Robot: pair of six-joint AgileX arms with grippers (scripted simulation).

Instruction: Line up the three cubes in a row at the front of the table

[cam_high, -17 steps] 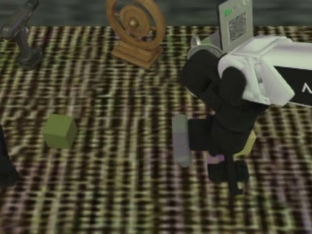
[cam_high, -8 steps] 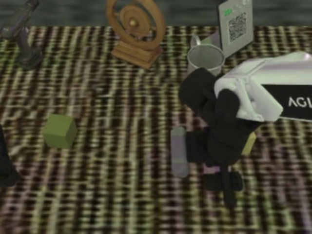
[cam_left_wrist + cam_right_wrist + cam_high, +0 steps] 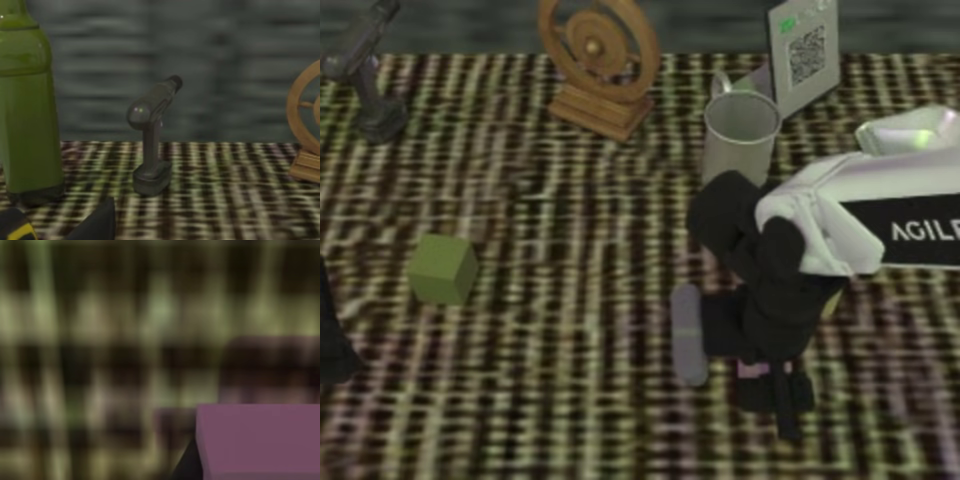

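Nearest the front of the woven brown-and-yellow checked worktop (image 3: 570,400), the right claw (image 3: 775,385) is pointing down, holding the small pale pink matte cube (image 3: 752,369), which is filling a corner of the right wrist view (image 3: 260,440). A grey capsule-shaped part of the right arm is just beside it. Farther left, the green matte cube (image 3: 442,268) is sitting alone. At the back are standing a grey cup (image 3: 740,135), wooden wheel ornament (image 3: 600,60) and grey drill (image 3: 365,75). The left arm is sitting parked at the left edge.
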